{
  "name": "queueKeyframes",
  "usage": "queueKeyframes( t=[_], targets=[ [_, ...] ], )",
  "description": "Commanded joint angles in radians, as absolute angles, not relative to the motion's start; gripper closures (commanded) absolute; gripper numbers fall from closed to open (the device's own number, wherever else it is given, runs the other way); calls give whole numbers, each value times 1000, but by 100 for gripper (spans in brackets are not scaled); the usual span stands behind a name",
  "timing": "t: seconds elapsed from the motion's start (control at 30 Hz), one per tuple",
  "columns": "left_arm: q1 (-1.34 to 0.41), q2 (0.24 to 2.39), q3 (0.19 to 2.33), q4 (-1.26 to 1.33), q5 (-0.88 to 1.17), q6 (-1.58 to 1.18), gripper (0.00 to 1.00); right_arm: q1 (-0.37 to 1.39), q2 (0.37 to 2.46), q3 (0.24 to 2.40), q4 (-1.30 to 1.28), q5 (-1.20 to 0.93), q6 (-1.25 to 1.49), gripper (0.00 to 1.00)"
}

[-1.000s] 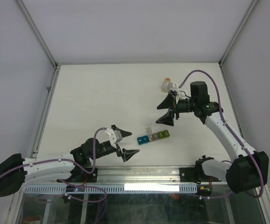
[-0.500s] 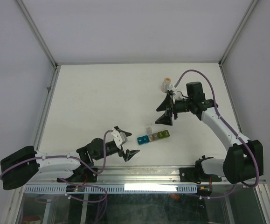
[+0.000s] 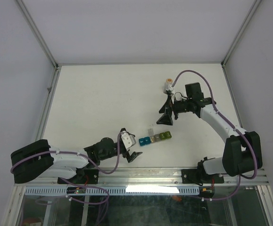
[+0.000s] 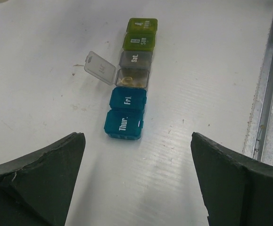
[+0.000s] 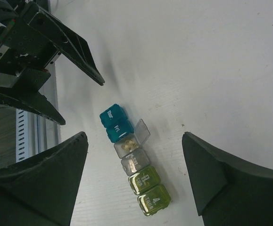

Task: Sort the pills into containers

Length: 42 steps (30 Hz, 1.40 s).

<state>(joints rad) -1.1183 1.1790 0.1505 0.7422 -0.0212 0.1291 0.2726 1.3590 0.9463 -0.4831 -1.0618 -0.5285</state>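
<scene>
From above, we see the white table (image 3: 103, 103) with a strip of small joined translucent plastic compartments (image 3: 155, 138) on it. The strip runs from blue through grey to yellow-green and lies near the front edge, between the two arms. Our left hand (image 3: 130, 145) is close to the strip's blue end, its fingers spread wide apart and holding nothing. Our right hand (image 3: 166, 111) is farther back, behind the strip, with its fingers likewise apart and empty. Just behind it stands a small pale vial with an orange top (image 3: 168, 84).

In the left wrist view, the strip lies end-on ahead of the parted fingers (image 4: 37, 174), with the teal "Thur" compartment (image 4: 123, 125) nearest. The third compartment has its clear lid (image 4: 100, 68) flipped open to the left, and a small yellowish piece (image 4: 129, 81) lies inside. The other lids are shut.

In the right wrist view, we look down on the strip between the spread fingers, touching neither. The left hand's two black fingers point toward its blue end.
</scene>
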Motion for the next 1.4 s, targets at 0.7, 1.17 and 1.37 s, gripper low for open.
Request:
queueKeyframes(
  t=[0.7,1.17,1.37],
  targets=[
    [-1019,1569,333,883,86,226,26,342,1529,1053,-529,-881,-506,20],
    [-1009,1645,380,883,169,227,43,344,1615,1092,-492,-722,-374,52],
    [-1006,1649,383,880,173,227,60,346,1664,1091,-466,-714,-333,68]
  ],
)
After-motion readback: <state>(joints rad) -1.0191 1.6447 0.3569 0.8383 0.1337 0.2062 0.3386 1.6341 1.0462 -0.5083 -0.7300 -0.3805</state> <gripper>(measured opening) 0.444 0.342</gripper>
